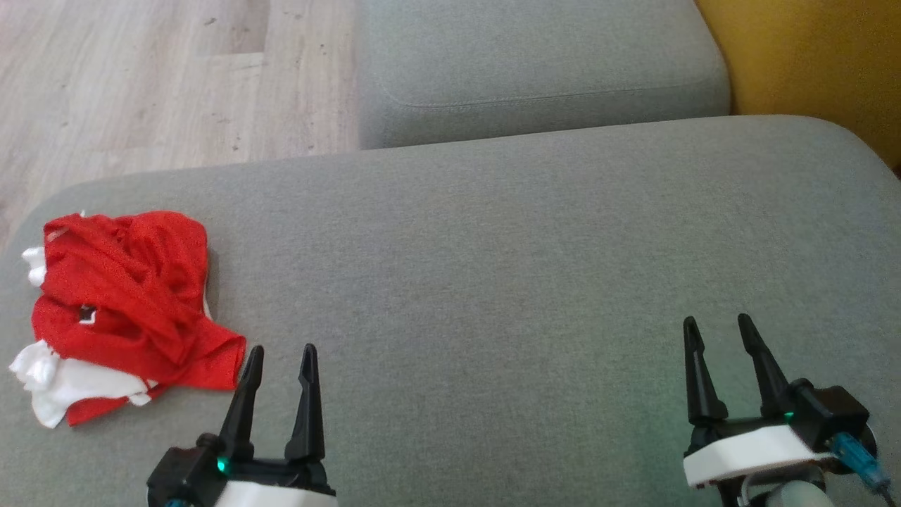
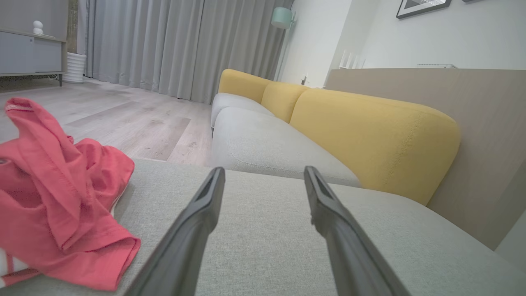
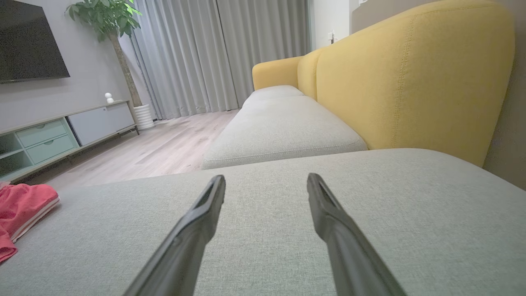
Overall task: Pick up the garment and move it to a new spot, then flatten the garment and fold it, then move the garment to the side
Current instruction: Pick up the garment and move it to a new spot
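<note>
A crumpled red and white garment lies in a heap at the left end of the grey sofa cushion. It shows at the left of the left wrist view and at the far left edge of the right wrist view. My left gripper stands open just right of the heap's near corner, with nothing between its fingers. At the lower right my right gripper is open too, empty, far from the garment.
A second grey seat cushion lies beyond, with yellow back cushions along the right. Wooden floor runs past the cushion's far left edge. A TV cabinet, a plant and curtains stand across the room.
</note>
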You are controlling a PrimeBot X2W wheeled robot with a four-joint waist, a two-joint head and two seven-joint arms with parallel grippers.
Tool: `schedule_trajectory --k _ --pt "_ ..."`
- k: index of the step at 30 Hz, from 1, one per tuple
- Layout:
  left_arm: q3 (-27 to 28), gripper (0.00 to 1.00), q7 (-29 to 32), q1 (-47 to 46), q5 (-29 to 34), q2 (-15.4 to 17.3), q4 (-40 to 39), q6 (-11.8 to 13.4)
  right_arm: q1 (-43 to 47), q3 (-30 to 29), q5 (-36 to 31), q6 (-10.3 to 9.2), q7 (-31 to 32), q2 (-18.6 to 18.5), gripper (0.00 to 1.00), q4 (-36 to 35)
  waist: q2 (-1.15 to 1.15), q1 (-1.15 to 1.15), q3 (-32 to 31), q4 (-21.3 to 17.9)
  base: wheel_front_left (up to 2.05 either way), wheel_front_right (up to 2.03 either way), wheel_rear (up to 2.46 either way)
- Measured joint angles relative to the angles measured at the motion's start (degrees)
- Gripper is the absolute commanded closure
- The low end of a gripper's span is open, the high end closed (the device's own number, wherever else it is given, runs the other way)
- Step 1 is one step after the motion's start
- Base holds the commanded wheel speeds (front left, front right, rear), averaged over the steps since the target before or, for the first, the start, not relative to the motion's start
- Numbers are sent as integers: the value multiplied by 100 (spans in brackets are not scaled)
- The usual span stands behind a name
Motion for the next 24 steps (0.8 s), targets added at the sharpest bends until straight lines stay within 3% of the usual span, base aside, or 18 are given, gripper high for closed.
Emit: schedule_trajectory --k 10,24 --pt "42 0 0 1 -9 0 52 -1 2 96 87 0 -5 0 0 -7 0 0 -34 410 0 0 0" --pt "355 0 0 208 130 -1 66 11 8 356 201 0 -7 0 0 -9 0 0 -122 1411 0 0 0"
